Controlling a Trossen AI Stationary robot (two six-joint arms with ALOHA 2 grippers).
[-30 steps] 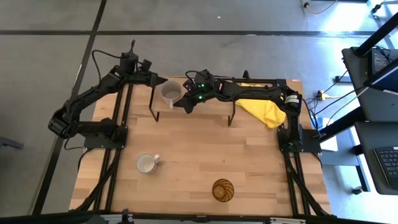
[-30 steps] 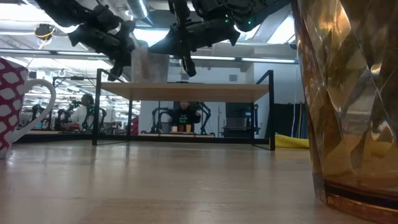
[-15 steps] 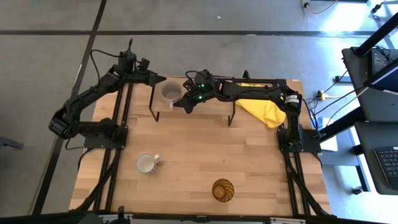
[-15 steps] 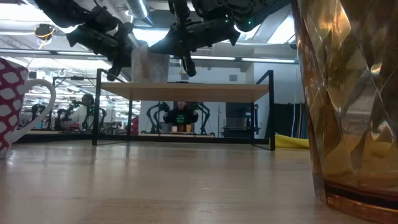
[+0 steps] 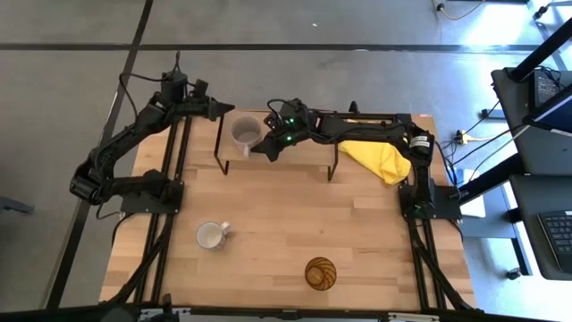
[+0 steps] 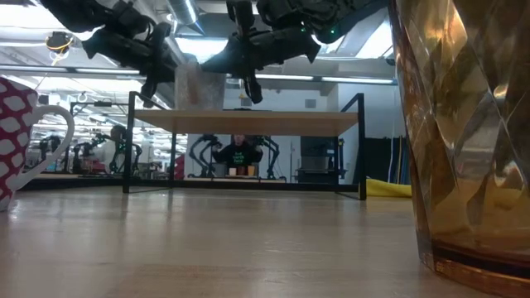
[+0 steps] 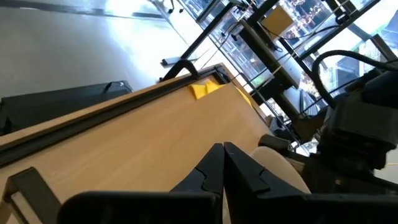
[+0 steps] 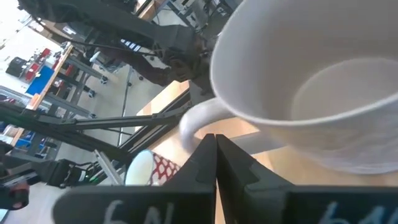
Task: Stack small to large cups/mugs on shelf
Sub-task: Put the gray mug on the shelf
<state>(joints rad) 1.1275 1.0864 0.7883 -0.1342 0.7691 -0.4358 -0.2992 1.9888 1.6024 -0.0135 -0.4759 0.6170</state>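
Grey handled mug (image 5: 245, 132): upright on the low light-wood shelf with black metal legs (image 5: 304, 154), near its left end
Right gripper (image 5: 265, 148): clenched, empty, just beside the mug's handle
Left gripper (image 5: 227, 111): clenched, empty, near the mug
White handled mug (image 5: 211, 235); amber ribbed tumbler (image 5: 321, 273): on the wooden tabletop (image 5: 357, 241), well apart

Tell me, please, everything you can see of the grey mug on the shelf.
The grey mug is a plain, pale grey, ceramic-looking vessel with a looped handle. It stands upright and looks empty, at the left end of the light-wood shelf. The right claw, shut, sits right by its handle; the pictures do not settle whether it touches. The left claw, shut too, hangs just beyond the mug's far side, apart from it. Nothing is stacked in it.
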